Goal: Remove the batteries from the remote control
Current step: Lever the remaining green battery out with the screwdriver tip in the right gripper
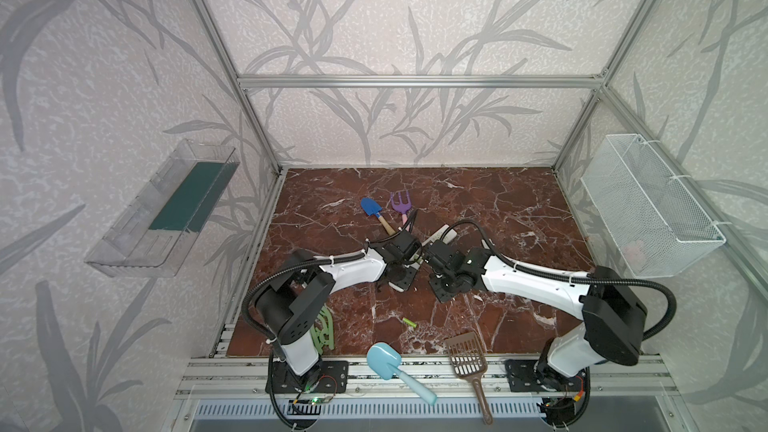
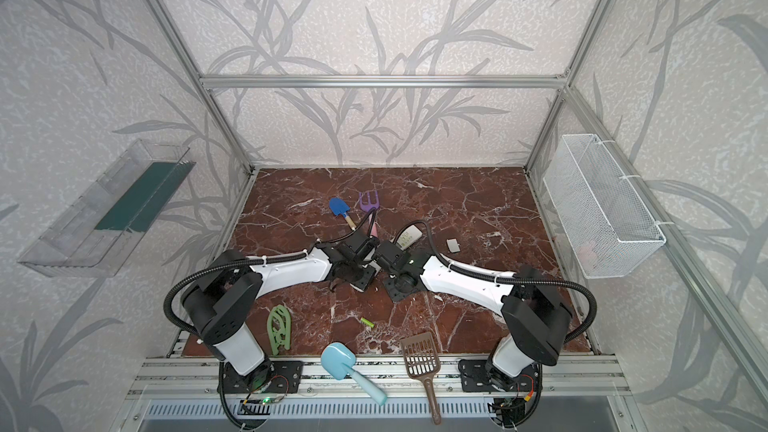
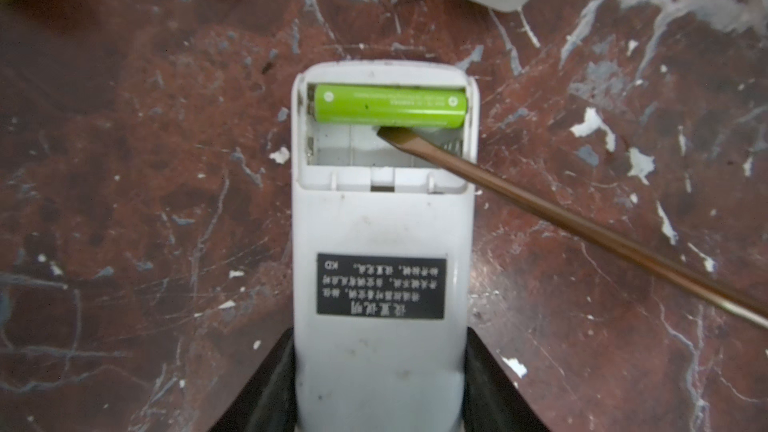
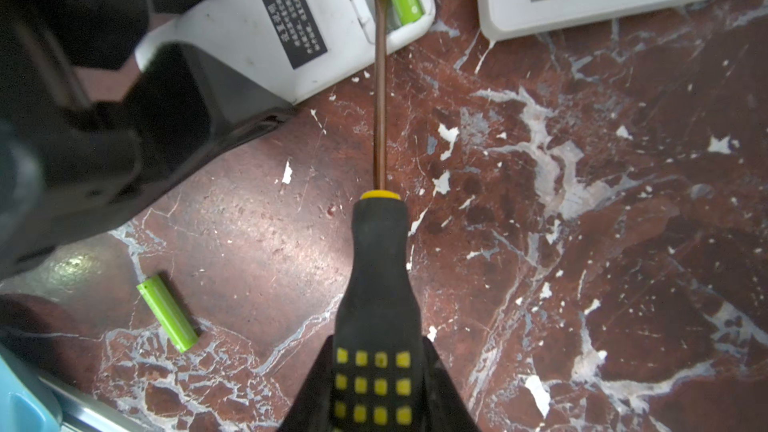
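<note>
Left wrist view: left gripper (image 3: 380,332) clamped on remote control (image 3: 382,234); 1 battery (image 3: 388,105) seated ahead in open bay. Tip of screwdriver (image 4: 380,243), clamped in right gripper (image 4: 378,340), sits beside that cell. Judged light, rigid, slick; lever under 1 end.

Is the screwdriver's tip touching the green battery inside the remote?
Touching. The left wrist view shows the screwdriver tip pressed against the battery edge, no gap.

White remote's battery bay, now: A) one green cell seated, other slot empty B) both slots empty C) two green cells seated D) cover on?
A: the left wrist view shows one lime-green cylindrical battery in the white plastic remote control, with the yellow-black screwdriver tip in the empty slot beside it.
</note>
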Action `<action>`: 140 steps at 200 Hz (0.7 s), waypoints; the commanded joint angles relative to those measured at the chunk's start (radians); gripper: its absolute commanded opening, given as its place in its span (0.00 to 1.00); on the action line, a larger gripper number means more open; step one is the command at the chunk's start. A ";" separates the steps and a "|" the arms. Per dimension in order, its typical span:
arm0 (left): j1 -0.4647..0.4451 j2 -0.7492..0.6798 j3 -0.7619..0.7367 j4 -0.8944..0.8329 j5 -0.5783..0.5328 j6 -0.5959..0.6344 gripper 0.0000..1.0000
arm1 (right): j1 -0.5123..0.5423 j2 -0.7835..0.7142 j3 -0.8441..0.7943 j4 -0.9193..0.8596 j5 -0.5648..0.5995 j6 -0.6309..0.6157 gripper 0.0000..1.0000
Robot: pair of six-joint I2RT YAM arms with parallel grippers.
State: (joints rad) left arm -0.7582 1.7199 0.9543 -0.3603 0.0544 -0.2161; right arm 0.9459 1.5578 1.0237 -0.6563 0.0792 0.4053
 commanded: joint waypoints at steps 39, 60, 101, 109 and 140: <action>-0.061 0.020 0.033 -0.154 0.104 0.037 0.42 | 0.027 -0.012 -0.060 -0.096 -0.027 0.081 0.00; -0.074 0.027 0.047 -0.170 0.088 0.039 0.40 | 0.030 -0.008 -0.059 -0.083 -0.029 0.086 0.00; -0.081 0.032 0.053 -0.171 0.093 0.035 0.40 | 0.036 0.026 -0.042 -0.067 -0.027 0.089 0.00; -0.081 0.033 0.054 -0.170 0.094 0.035 0.40 | 0.036 0.033 -0.040 -0.059 -0.031 0.090 0.00; -0.081 0.033 0.055 -0.174 0.092 0.038 0.39 | 0.041 0.056 -0.035 -0.039 -0.039 0.089 0.00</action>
State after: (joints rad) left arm -0.8066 1.7370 0.9993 -0.4522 0.0475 -0.1936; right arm 0.9779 1.5692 0.9955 -0.6479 0.0700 0.4801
